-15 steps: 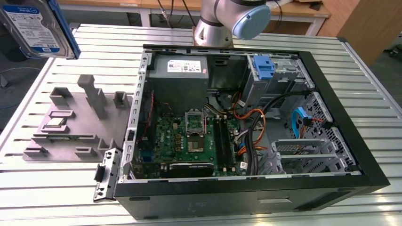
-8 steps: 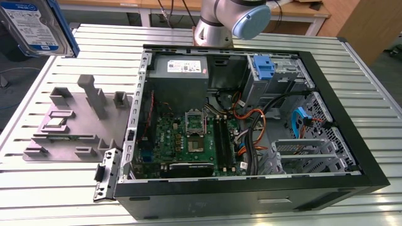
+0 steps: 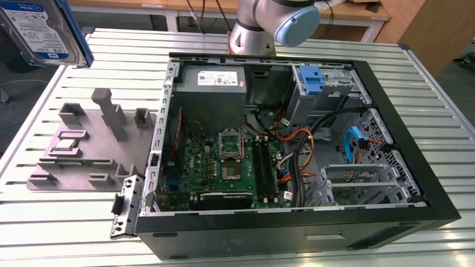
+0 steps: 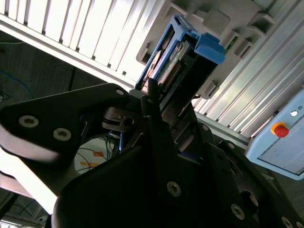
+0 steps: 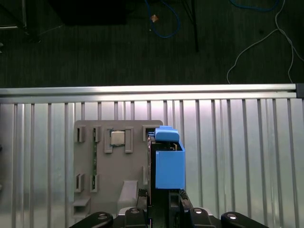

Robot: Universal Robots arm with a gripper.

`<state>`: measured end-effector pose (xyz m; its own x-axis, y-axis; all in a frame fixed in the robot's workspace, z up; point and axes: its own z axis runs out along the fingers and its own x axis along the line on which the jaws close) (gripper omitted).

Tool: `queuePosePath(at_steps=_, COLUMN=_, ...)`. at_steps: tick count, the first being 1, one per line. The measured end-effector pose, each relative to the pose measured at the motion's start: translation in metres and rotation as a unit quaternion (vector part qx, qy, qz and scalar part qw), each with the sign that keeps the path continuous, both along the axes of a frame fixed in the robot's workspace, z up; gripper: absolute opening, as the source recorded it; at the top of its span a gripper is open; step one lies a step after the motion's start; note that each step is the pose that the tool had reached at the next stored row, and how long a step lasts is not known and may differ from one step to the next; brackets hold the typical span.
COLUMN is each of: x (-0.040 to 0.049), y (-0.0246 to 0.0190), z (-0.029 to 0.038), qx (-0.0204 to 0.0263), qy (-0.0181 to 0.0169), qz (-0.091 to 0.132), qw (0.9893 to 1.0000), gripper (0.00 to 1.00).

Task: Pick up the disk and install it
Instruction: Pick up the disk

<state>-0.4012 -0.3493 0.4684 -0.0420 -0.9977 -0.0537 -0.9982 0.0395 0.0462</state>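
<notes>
Silver disk, blue-framed; grey fixture plate; green motherboard.

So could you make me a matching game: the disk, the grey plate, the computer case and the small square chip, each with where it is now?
1 disk
2 grey plate
3 computer case
4 square chip

A lies open on the table
B sits in a pocket of the plate
C clamped in the gripper, lifted
D flat on the table, at the exterior view's left of the case

Pairs: 1-C, 2-D, 3-A, 4-B
</notes>
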Motion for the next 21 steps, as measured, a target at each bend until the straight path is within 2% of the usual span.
queuePosePath(at_steps=13, x=0.0000, y=0.0000, z=0.0112, qx=0.0001, qy=0.0000, qz=0.000, qw=1.0000, gripper=0.35)
queuePosePath(at_steps=21, x=0.0000, y=0.0000, z=0.0126, qx=0.0000, qy=0.0001, qz=0.000, qw=1.0000, gripper=0.35)
